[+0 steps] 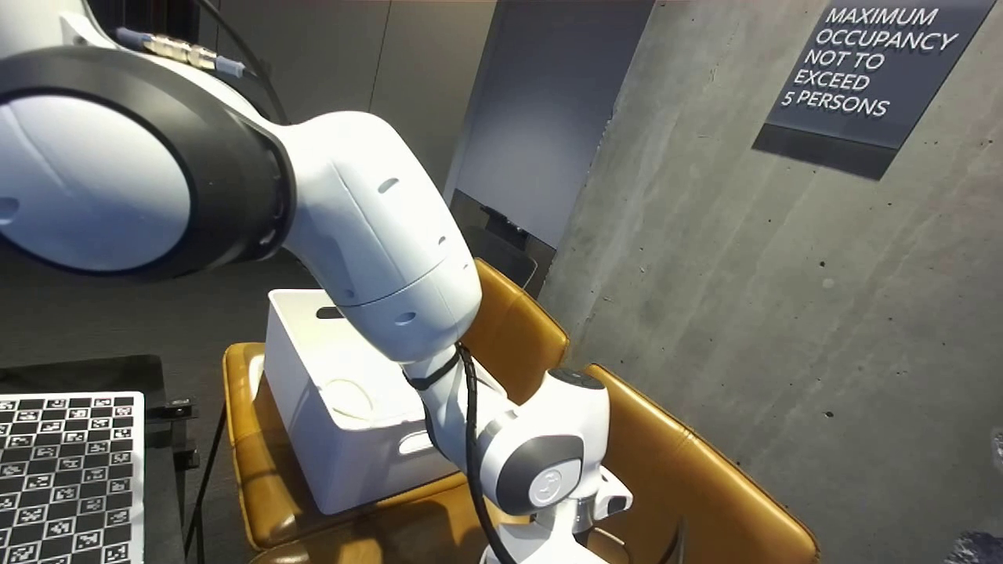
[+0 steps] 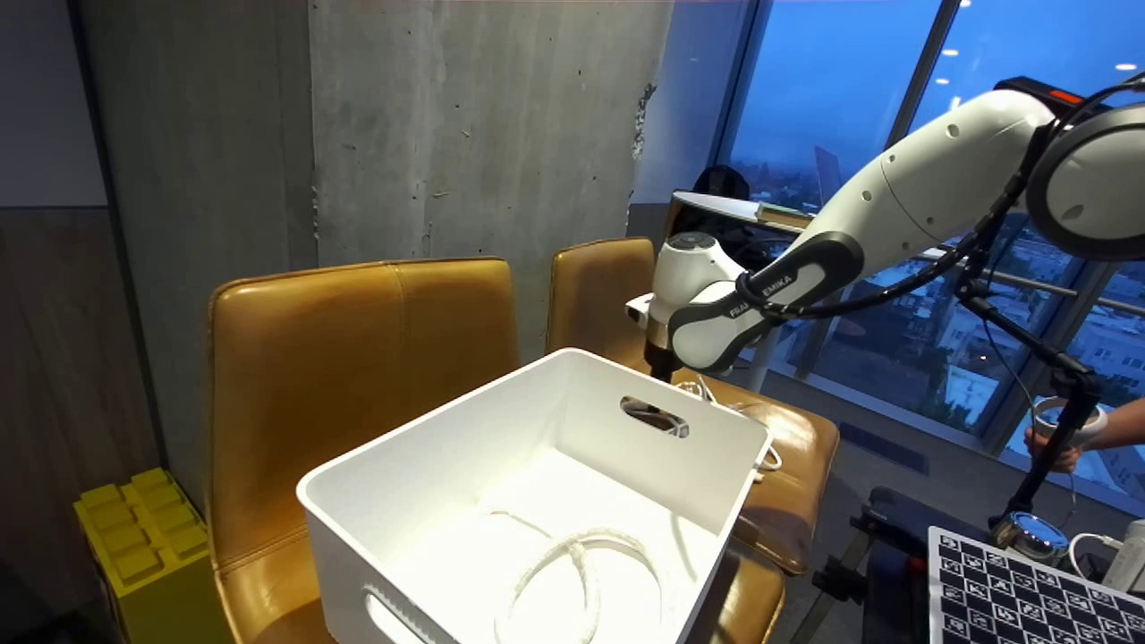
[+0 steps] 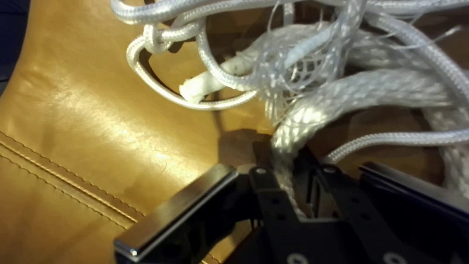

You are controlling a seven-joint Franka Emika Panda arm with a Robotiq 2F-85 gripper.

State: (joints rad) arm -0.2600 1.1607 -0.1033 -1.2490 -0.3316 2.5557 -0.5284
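In the wrist view my gripper point(image 3: 284, 156) is shut on a thick white braided rope point(image 3: 351, 91), which runs up between its fingers. Thin white cords point(image 3: 205, 11), a frayed tangle of strands point(image 3: 289, 69) and a white stub point(image 3: 203, 86) lie about it on a tan leather chair seat point(image 3: 110, 110). In an exterior view the gripper point(image 2: 662, 362) is dark, points down behind a white bin point(image 2: 429, 420), and its fingertips are hidden. Some white cord point(image 2: 698, 389) shows beside it on the seat. A white coil of rope point(image 2: 586, 581) lies inside the bin.
The bin point(image 1: 305, 439) stands on one tan chair point(image 1: 243, 454), beside another whose backrest point(image 1: 682, 454) is by the concrete wall point(image 1: 744, 313). A checkered board point(image 1: 70, 478) lies on a dark table. A yellow block point(image 2: 143, 555) and a person's hand point(image 2: 1064, 456) also show.
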